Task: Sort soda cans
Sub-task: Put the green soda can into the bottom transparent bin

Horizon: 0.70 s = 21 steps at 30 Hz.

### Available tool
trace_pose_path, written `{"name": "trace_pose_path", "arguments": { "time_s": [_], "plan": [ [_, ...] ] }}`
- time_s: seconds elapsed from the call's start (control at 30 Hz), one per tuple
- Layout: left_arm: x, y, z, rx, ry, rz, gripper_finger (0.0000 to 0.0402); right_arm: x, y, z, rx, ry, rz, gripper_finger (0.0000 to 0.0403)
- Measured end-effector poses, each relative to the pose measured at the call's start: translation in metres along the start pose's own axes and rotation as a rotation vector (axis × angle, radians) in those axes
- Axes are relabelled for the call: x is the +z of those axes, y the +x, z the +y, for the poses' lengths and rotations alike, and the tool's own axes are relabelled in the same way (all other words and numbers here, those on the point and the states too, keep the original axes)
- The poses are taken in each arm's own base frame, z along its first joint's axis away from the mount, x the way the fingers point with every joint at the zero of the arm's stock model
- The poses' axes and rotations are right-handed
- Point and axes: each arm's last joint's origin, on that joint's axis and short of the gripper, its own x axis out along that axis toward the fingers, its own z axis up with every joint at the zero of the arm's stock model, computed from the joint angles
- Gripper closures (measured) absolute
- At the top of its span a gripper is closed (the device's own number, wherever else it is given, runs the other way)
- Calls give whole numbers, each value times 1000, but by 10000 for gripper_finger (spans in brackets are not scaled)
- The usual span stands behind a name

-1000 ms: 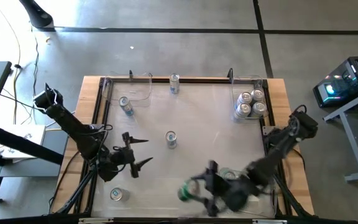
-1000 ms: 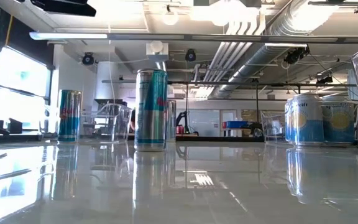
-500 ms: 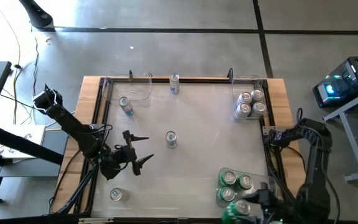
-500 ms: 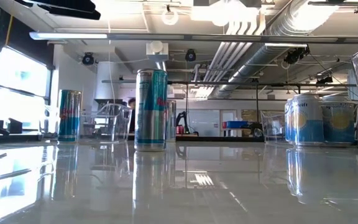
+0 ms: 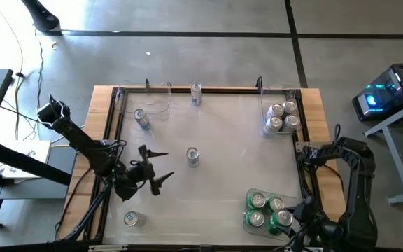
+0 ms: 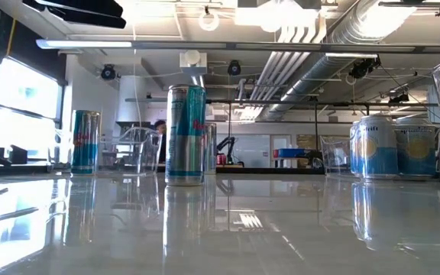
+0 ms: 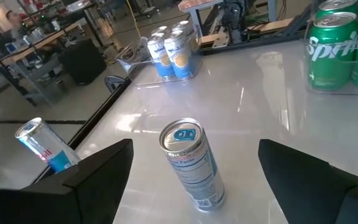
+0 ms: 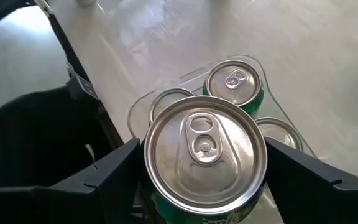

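My right gripper [image 5: 283,221] is at the table's near right corner, shut on a green soda can [image 8: 205,146] just above a clear bin [image 5: 249,194] that holds three green cans [image 5: 258,201]. My left gripper [image 5: 157,170] stands open left of centre and is aimed at a slim silver-blue can [image 7: 191,163], which stands upright ahead of its fingers. Other slim cans stand upright at the far edge [image 5: 196,93], far left [image 5: 142,119] and near left [image 5: 130,219]. My right gripper pinches the green can by its upper side wall [image 8: 166,208], one finger [image 8: 114,171] on each side just under the silver top. The fingers slant down from the table's near right side. The can is tilted and lifted clear, over the cans in the bin.
A clear bin [image 5: 266,105] at the far right holds several silver-white cans [image 5: 282,117]. An open clear bin [image 5: 161,89] stands at the far left. A dark raised frame [image 5: 208,89] runs round the glossy table top.
My right gripper has carried the green can from the near middle of the table toward the right edge, to above the bin of green cans. It has turned about on the way. The can stays in its hold.
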Motion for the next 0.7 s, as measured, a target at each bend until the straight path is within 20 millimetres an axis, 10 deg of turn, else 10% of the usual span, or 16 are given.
{"name": "trace_pose_path", "arguments": {
  "time_s": [0.7],
  "plan": [
    [1, 1, 0, 0, -17, -2, 60, -61, 53, 20, -147, -118, -61, 120]
  ]
}}
